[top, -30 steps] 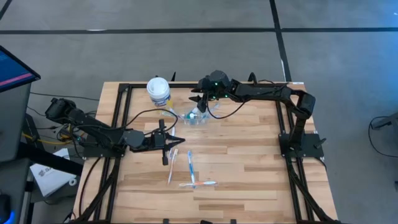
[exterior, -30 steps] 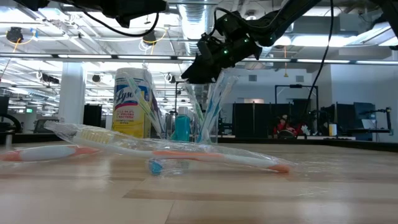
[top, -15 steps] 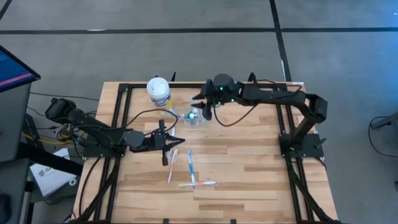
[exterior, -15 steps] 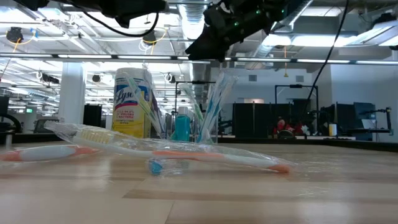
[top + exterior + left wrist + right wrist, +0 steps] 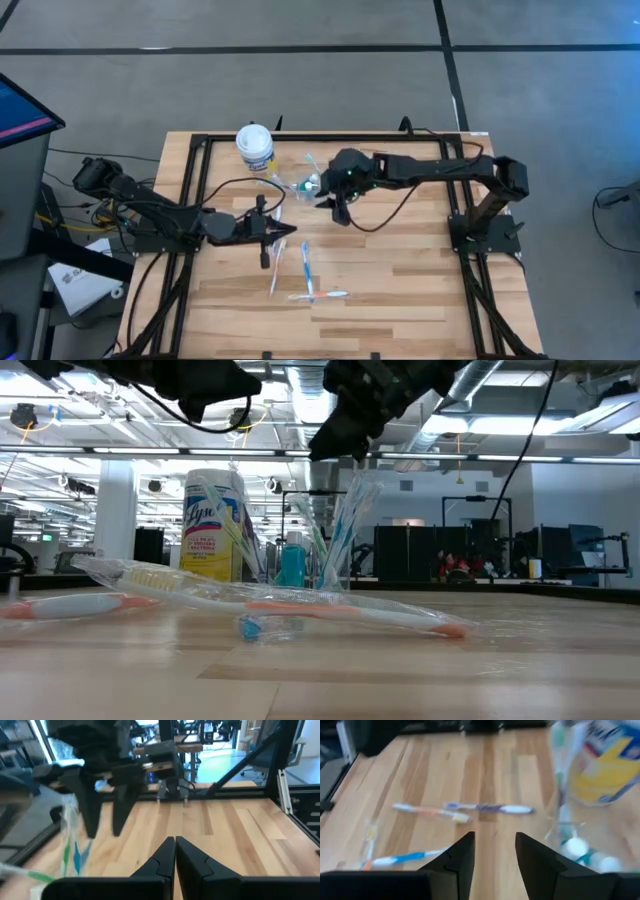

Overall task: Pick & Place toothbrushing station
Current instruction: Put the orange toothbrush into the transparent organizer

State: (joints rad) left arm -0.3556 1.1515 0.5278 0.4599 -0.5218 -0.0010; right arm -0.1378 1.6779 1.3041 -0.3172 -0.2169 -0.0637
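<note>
High view, item list: clear cup upright near the surface's far edge, holding toothbrushes and blue tube, evidently the collection point. Loose toothbrushes lie nearer the front, uncollected. Right gripper, fingers spread and empty, hovers just beside the cup, between it and the loose brushes. Left gripper, pressed together, waits beside them.

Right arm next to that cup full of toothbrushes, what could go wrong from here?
The right gripper hangs with open jaws right beside the clear cup, which looks light and top-heavy with upright toothbrushes; a sideways brush could tip it. The yellow canister stands close by and might get knocked. Loose wrapped toothbrushes lie flat on the table, so the jaws may slip off them.
</note>
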